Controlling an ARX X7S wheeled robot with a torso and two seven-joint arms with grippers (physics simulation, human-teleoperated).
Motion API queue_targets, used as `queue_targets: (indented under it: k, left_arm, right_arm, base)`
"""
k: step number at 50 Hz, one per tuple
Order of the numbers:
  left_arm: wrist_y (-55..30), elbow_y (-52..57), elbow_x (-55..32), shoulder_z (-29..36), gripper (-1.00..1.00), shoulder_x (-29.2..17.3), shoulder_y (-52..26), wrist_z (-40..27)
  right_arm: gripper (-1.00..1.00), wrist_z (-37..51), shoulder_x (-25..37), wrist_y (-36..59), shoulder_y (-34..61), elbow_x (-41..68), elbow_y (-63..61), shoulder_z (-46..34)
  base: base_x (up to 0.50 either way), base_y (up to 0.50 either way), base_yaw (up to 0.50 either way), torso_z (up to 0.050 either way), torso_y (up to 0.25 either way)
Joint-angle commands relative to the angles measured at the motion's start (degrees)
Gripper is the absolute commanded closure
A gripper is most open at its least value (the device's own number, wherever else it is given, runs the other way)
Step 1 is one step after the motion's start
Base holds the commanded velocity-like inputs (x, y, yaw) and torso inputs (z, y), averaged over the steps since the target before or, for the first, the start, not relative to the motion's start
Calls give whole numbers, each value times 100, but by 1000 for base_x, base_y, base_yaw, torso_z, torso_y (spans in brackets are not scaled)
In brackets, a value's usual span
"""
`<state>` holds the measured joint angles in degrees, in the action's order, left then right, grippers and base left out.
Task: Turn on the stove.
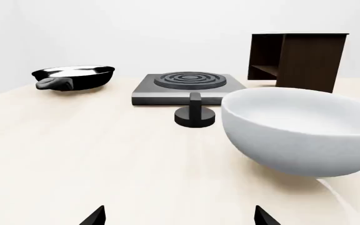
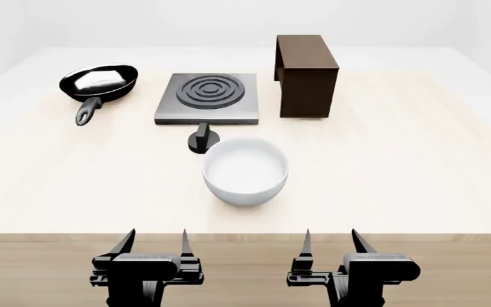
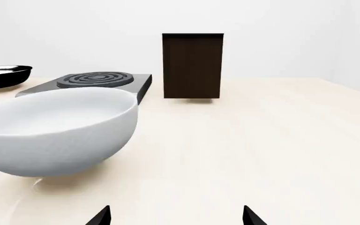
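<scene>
The stove (image 2: pixel 207 99) is a flat grey square plate with dark concentric rings, at the far middle of the table. It also shows in the left wrist view (image 1: pixel 186 86) and the right wrist view (image 3: pixel 92 83). Its small round black knob (image 2: pixel 201 142) stands on the table just in front of it, next to the white bowl, and shows in the left wrist view (image 1: pixel 195 115). My left gripper (image 2: pixel 155 242) and right gripper (image 2: pixel 331 240) are both open and empty, at the table's near edge, far from the stove.
A white bowl (image 2: pixel 245 170) sits mid-table between the grippers and the knob. A black frying pan (image 2: pixel 99 83) lies far left. A dark brown wooden box (image 2: pixel 306 74) stands right of the stove. The table's near edge (image 2: pixel 245 235) is just ahead of the grippers.
</scene>
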<state>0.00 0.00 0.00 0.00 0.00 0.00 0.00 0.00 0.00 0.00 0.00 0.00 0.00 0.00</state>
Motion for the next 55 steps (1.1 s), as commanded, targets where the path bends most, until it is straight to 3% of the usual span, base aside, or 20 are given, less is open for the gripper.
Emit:
queue_targets:
  k: [1,22,55]
  left_arm:
    - [9,-14,-75,88,-100,-75,-6,-88]
    - [47,-61,-347,436,-100,-360,-31,-411]
    - [70,12,-561,690,-100,-588,-16,-671]
  right_arm:
    - [-100,102,84,-39,16,84,52,-103]
    - [-100,463,364,-40,28,314,34,-447]
    - [-100,697,583,-44,13,539,-43,-729]
  base:
    - [0,0,0,0,0]
    - [0,36,0,0,0]
    - [0,495,0,0,0]
